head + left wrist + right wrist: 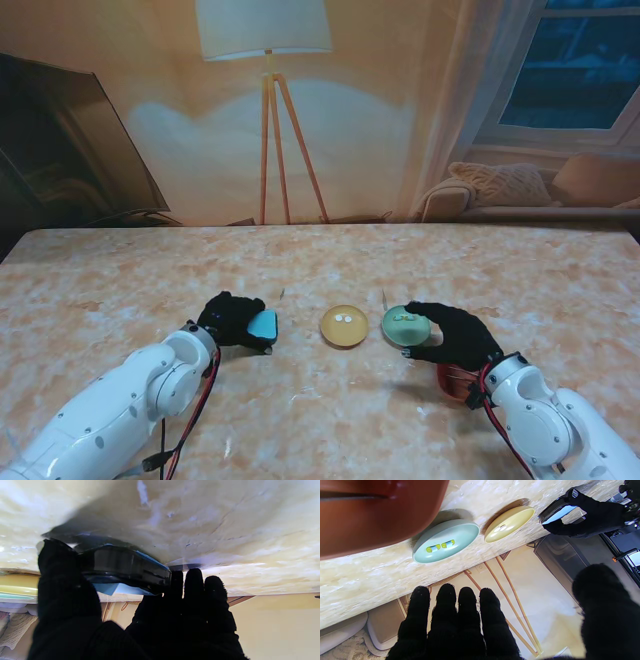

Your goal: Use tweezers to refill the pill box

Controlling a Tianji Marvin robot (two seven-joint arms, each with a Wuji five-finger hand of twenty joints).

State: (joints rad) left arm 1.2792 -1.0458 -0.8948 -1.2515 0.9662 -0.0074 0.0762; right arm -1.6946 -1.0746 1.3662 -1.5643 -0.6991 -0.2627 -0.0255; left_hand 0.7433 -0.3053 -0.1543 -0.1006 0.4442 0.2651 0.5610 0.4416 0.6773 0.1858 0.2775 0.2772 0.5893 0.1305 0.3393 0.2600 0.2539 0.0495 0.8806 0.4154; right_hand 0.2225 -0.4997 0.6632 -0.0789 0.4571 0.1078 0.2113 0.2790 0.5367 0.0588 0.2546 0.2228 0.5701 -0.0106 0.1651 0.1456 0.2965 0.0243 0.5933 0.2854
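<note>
The table (320,420) has a polished, marble-patterned top with a soft sheen. Both hands wear matt black knitted fabric, fuzzy at the fingertips (467,597). The pill box (125,565) looks like glossy dark and blue plastic. The yellow dish (344,326) and green dish (405,325) are smooth, glazed-looking.
</note>
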